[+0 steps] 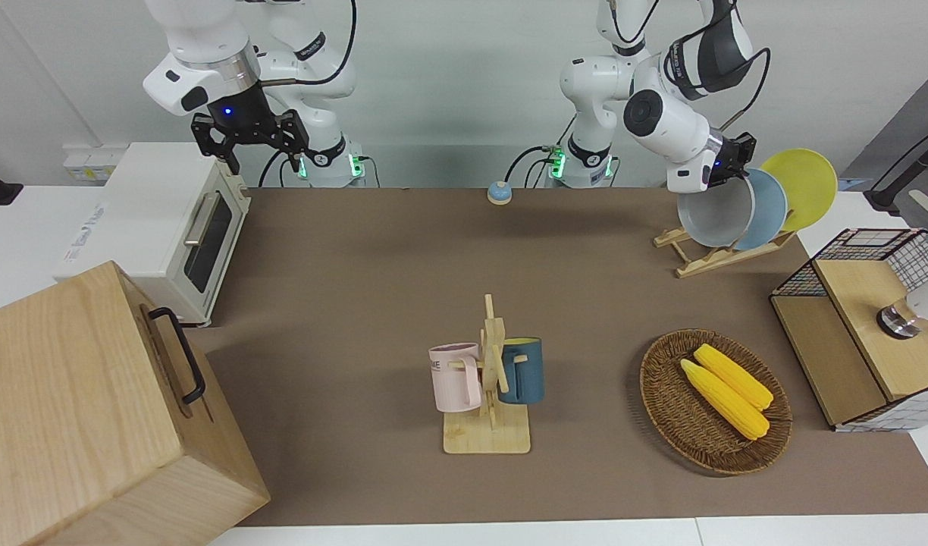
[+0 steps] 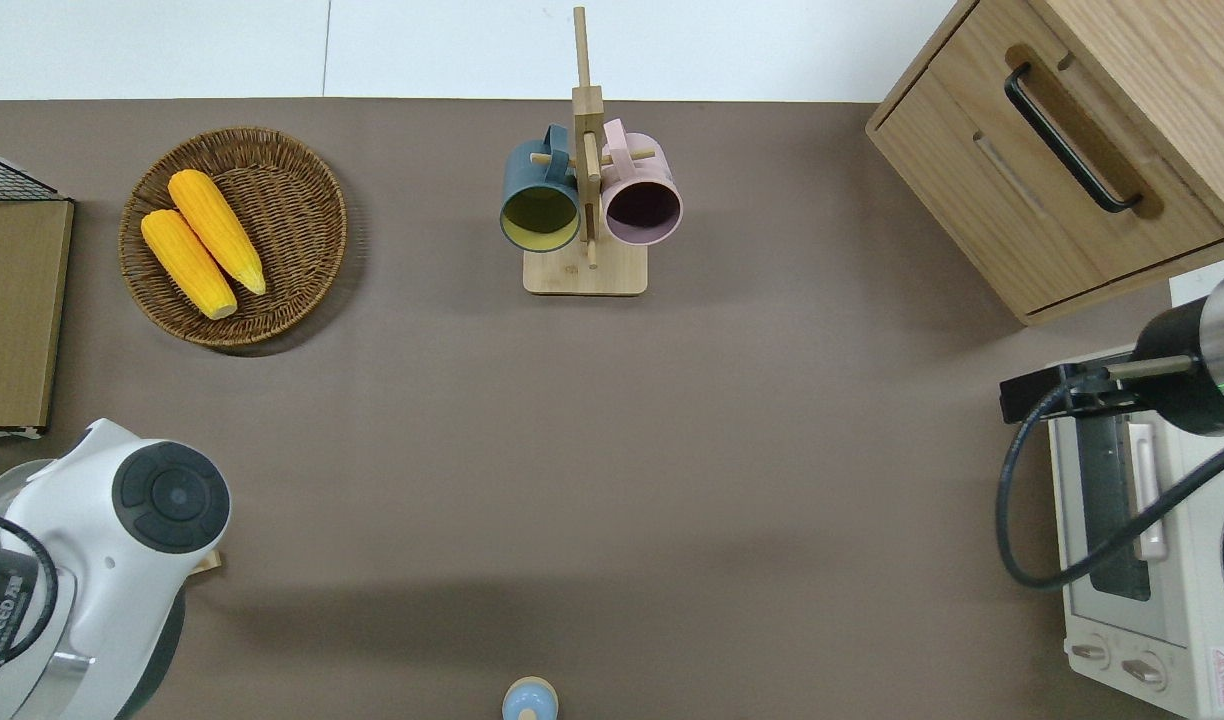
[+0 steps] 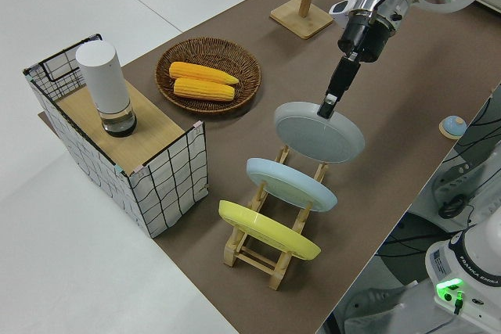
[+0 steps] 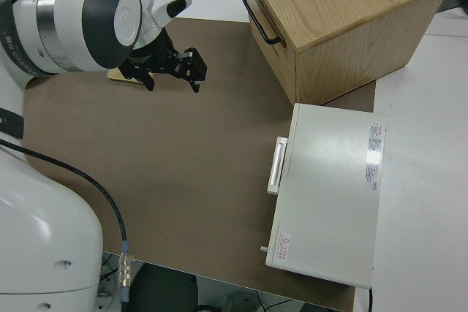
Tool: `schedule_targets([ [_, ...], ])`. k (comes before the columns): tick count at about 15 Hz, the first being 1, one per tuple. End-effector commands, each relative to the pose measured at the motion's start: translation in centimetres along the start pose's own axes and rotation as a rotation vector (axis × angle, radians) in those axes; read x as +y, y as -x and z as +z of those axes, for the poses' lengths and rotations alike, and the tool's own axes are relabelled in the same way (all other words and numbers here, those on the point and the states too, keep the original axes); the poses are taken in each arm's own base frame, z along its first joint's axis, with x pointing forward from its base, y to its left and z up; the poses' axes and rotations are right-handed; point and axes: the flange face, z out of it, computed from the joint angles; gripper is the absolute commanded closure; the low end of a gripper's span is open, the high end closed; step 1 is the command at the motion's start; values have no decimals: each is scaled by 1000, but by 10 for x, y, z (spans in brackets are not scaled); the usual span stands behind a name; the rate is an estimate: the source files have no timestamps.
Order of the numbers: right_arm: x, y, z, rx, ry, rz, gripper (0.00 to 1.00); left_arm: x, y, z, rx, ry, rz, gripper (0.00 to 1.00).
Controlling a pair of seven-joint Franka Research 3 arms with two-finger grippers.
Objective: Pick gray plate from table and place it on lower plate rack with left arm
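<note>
The left tool point(image 3: 329, 107) pinches the gray plate point(image 3: 319, 132) by its rim, the lower plate rack point(image 3: 270, 249) just below it. Best to release gently once it rests between pegs. The right arm is parked.

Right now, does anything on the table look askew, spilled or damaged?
Nothing stands out. The gray plate is being lowered into the plate rack beside the blue plate and yellow plate, the left gripper at its rim. The right arm is parked.
</note>
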Motion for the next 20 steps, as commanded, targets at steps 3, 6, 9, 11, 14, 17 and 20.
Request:
schedule_targets([
  [3,0,3,-3,-6,-5,1,13,23,-1,10,-1,-54,-26,1000],
  [6,0,3,-3,-6,-5,0,13,34,2,17,-6,-58,-37,1000],
  [9,0,3,-3,-6,-5,0,13,45,3,17,7,-76,-37,1000],
  [11,0,3,-3,-6,-5,1,11,50,4,19,5,-80,-40,1000],
  [14,0,3,-3,-6,-5,0,11,56,6,19,8,-84,-50,1000],
  [17,0,3,-3,-6,-5,-2,11,63,9,18,13,-92,-59,1000],
  [20,0,3,-3,-6,-5,0,11,69,10,17,15,-95,-55,1000],
])
